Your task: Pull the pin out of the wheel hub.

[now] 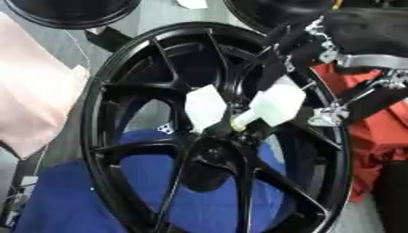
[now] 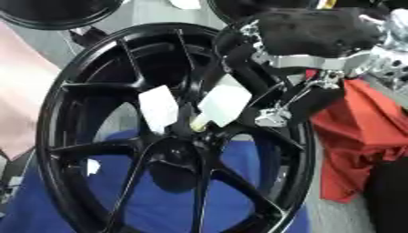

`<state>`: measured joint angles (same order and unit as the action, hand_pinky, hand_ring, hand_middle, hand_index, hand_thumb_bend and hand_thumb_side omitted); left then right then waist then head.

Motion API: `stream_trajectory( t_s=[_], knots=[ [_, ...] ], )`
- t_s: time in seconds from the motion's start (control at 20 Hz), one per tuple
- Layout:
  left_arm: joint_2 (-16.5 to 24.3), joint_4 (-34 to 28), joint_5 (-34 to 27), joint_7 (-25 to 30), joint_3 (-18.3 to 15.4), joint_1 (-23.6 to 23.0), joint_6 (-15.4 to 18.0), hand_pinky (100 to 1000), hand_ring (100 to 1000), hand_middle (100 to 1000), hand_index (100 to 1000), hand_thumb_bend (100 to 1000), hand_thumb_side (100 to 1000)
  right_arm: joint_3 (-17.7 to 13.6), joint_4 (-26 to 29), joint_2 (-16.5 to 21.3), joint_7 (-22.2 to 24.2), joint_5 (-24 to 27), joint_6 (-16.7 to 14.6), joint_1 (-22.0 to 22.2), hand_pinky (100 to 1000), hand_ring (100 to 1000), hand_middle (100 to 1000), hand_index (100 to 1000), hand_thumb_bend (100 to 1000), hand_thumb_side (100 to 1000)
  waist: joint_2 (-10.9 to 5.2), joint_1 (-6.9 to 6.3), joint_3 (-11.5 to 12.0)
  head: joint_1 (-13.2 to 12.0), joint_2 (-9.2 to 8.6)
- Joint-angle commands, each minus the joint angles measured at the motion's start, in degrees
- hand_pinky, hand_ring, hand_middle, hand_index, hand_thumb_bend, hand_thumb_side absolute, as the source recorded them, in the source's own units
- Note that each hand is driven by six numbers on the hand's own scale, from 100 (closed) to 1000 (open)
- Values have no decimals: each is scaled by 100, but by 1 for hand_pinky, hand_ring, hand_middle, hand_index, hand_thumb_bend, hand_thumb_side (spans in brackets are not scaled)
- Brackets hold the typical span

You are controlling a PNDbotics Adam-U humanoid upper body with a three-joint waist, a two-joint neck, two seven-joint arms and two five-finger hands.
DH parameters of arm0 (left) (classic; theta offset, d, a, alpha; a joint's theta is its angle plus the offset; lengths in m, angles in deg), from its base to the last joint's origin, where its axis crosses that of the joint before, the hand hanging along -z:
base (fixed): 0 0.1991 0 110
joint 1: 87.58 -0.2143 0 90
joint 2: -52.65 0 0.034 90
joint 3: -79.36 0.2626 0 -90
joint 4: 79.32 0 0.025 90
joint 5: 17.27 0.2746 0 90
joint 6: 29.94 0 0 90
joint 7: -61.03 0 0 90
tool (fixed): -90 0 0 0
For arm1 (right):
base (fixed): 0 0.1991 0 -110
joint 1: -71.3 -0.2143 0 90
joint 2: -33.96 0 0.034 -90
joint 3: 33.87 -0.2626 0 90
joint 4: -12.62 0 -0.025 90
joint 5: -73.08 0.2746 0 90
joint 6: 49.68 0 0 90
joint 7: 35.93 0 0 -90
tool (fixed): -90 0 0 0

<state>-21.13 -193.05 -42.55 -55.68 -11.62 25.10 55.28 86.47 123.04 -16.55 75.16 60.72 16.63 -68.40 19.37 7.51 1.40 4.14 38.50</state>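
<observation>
A black spoked wheel hub point(image 1: 119, 82) lies tilted over a blue cloth point(image 1: 72, 195) and fills most of both views. Just above its centre, there are two pins with white heads. My right hand point(image 2: 318, 32) reaches in from the upper right, black with silver joints. Its black fingers hold the right pin by its white head. The pin's lower end is hidden among the spokes. My left hand shows in neither view.
A red cloth point(image 2: 359, 136) lies right of the wheel and a pink cloth point(image 1: 32, 100) lies to its left. Two more black rims point(image 1: 72, 11) sit at the far edge. A small white tag point(image 2: 92, 166) rests on the blue cloth.
</observation>
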Motion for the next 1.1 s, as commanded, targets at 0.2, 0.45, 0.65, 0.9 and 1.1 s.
stream_trajectory(
  t_s=[0.2, 0.45, 0.65, 0.9, 1.1],
  knots=[
    [27, -86, -36, -17, -84, 15, -12, 831, 602, 547, 673, 100, 690, -161, -27, 306, -186, -26, -59, 67, 882, 629, 473, 532, 100, 100, -221, -71, -54, -34, -74],
    [7, -86, -40, -28, -87, 5, -28, 832, 602, 547, 673, 100, 691, -353, -113, 502, -494, 0, -60, 399, 875, 604, 475, 533, 100, 100, -226, -82, -102, -45, -124],
    [-1, -86, -37, -41, -98, 27, -26, 832, 602, 547, 673, 100, 692, -704, -257, 695, -1020, 21, -13, 831, 874, 580, 474, 531, 100, 100, -196, -91, -123, -86, -210],
    [-10, -86, -34, -55, -104, 36, -34, 832, 601, 547, 673, 100, 687, -1115, -515, 864, -1623, 35, 98, 1293, 858, 536, 475, 530, 100, 100, -146, -110, -167, -115, -282],
    [-18, -86, -26, -67, -115, 35, -45, 833, 601, 546, 673, 100, 696, -1513, -905, 935, -2015, 380, 329, 1645, 830, 494, 485, 533, 100, 100, -101, -140, -219, -135, -302]
  ],
)
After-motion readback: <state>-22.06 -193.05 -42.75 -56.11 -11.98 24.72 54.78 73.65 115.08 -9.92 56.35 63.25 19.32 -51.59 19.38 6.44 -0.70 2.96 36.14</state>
